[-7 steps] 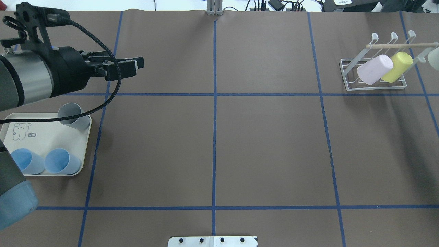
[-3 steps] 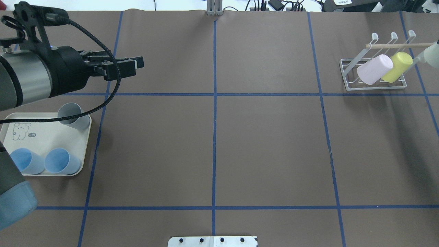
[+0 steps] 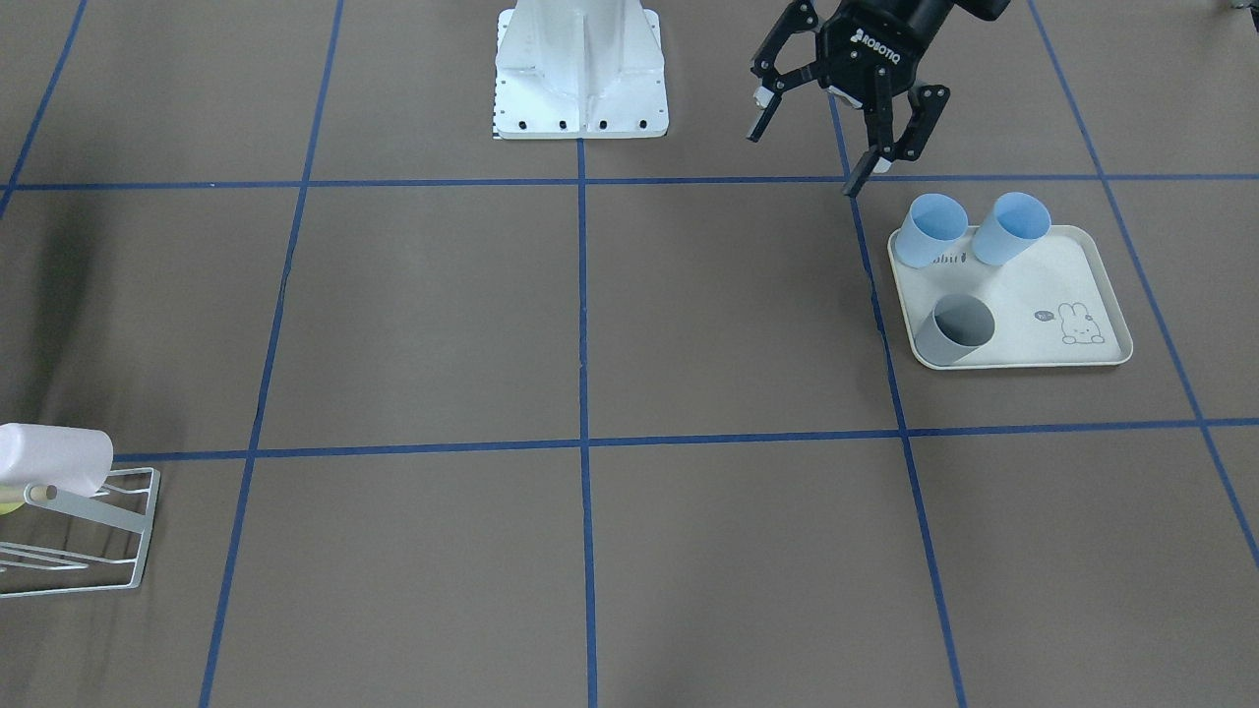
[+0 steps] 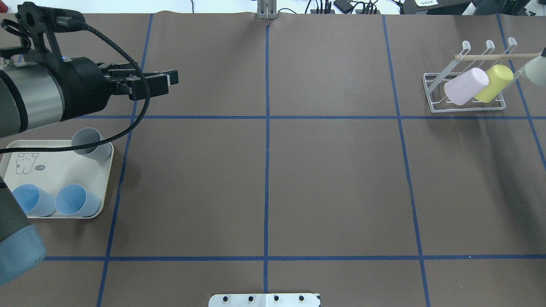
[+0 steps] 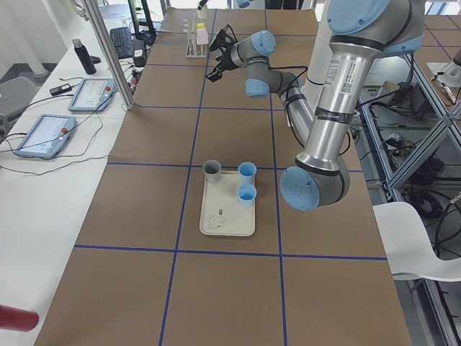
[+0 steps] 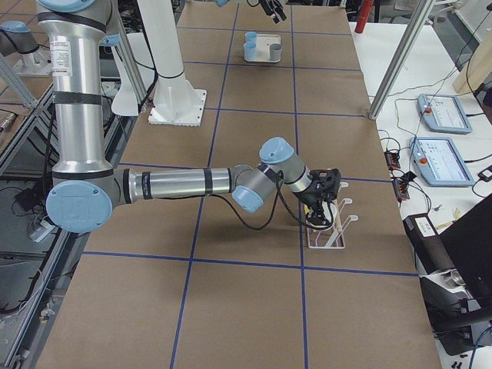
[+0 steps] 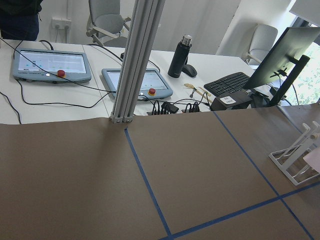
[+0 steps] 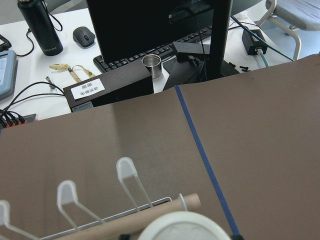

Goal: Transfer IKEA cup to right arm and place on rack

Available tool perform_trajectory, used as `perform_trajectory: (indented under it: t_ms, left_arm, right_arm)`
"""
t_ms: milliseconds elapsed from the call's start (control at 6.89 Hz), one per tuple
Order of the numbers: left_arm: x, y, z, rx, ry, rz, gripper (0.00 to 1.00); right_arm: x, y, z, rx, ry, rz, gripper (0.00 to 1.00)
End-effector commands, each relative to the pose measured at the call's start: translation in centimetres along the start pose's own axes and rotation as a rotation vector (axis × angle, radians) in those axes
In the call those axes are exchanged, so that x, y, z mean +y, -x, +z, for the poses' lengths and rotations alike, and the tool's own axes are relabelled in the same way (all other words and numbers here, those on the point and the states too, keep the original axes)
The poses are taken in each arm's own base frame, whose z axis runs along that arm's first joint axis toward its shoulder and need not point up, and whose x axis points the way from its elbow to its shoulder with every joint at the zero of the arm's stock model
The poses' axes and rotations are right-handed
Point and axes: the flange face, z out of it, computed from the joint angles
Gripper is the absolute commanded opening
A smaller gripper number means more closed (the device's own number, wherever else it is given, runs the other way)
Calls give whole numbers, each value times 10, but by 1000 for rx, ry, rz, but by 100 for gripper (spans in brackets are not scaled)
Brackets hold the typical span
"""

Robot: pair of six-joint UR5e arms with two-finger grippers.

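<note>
The white wire rack (image 4: 465, 104) with a wooden rod stands at the far right and holds a pink cup (image 4: 465, 87) and a yellow cup (image 4: 495, 81). A pale grey-white cup (image 4: 536, 70) hangs at the rod's right end and fills the bottom of the right wrist view (image 8: 182, 227), just above the rod. My right gripper (image 6: 319, 196) is at the rack; I cannot tell whether it is open or shut. My left gripper (image 3: 803, 162) is open and empty, above the table beside the tray.
A cream rabbit-print tray (image 4: 59, 170) at the left holds two blue cups (image 4: 32, 200) (image 4: 74, 200) and a grey cup (image 4: 87, 143). The robot's white base (image 3: 580, 69) stands at the table's near edge.
The pale cup at the right edge has shifted slightly left and up toward the rod's end. The left gripper has barely moved.
</note>
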Motion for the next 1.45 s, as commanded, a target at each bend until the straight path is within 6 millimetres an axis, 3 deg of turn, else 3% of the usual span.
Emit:
perform_trajectory:
  t_ms: [0, 1017, 1162, 1307]
  left_arm:
    - [1, 1, 1, -3, 2, 0, 100]
    - [-1, -2, -2, 4, -3, 0, 100]
    - [-2, -3, -3, 7, -7, -1, 100]
    - [-3, -3, -5, 6, -11, -1, 100]
  right_arm:
    - [0, 7, 8, -2, 9, -6, 0]
    - [7, 6, 23, 3, 39, -10, 1]
    - [9, 9, 24, 0, 43, -15, 30]
    - [12, 9, 28, 6, 48, -18, 78]
